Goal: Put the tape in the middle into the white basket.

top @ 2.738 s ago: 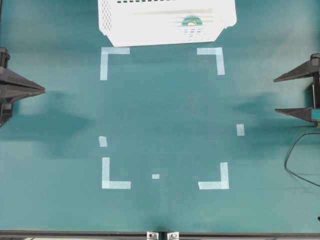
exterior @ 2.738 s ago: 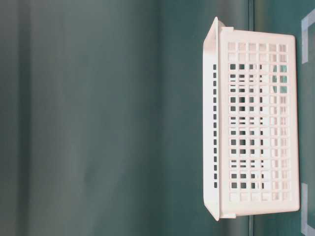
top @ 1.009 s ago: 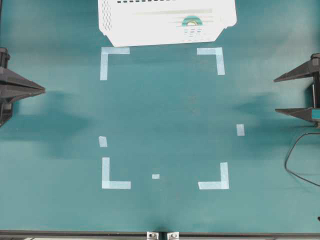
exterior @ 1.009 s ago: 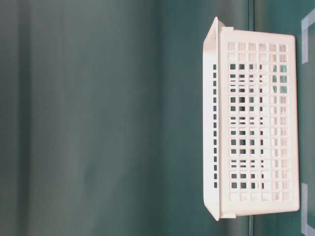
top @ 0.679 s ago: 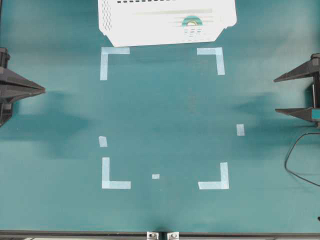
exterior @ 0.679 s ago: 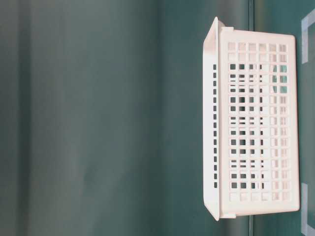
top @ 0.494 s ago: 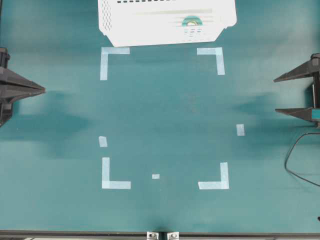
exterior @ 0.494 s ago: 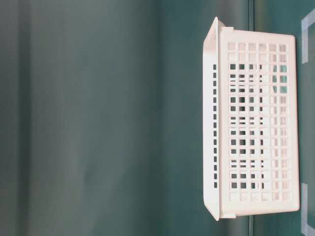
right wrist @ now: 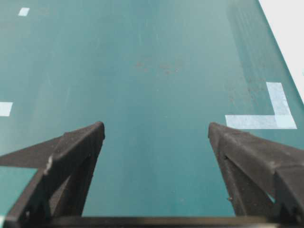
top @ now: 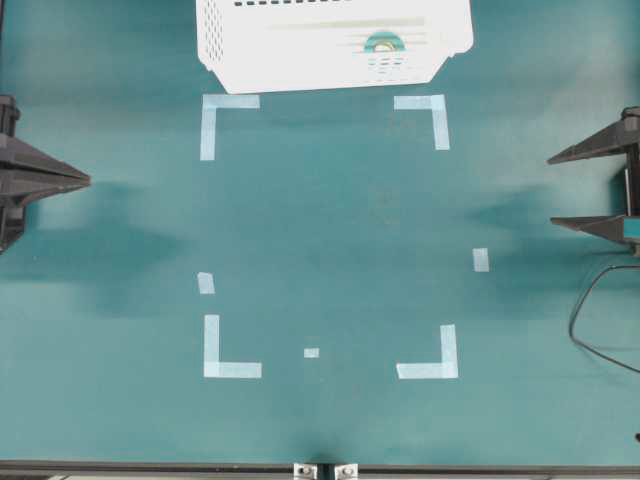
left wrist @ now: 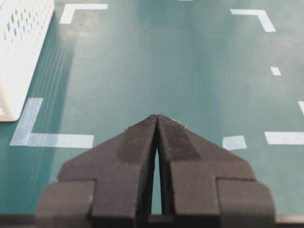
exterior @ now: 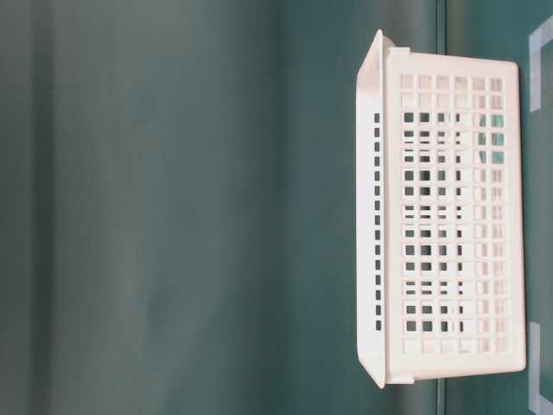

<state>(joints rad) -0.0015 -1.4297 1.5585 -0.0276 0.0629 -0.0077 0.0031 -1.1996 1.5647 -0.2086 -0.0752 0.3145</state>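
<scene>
At the far edge of the green table: teal tape roll lying flat inside the white basket, right of its middle.

Roll's pale core ring facing up, its axis vertical; basket's long axis running left to right in the overhead view, just beyond the pale-blue corner marks. Seen from table level, the slotted wall of the basket, teal tape showing through the slots. Left gripper parked at the left edge, level, pointing inward, pads pressed together on nothing. Right gripper parked at the right edge, level, jaws spread wide and empty, both well apart from the basket.
</scene>
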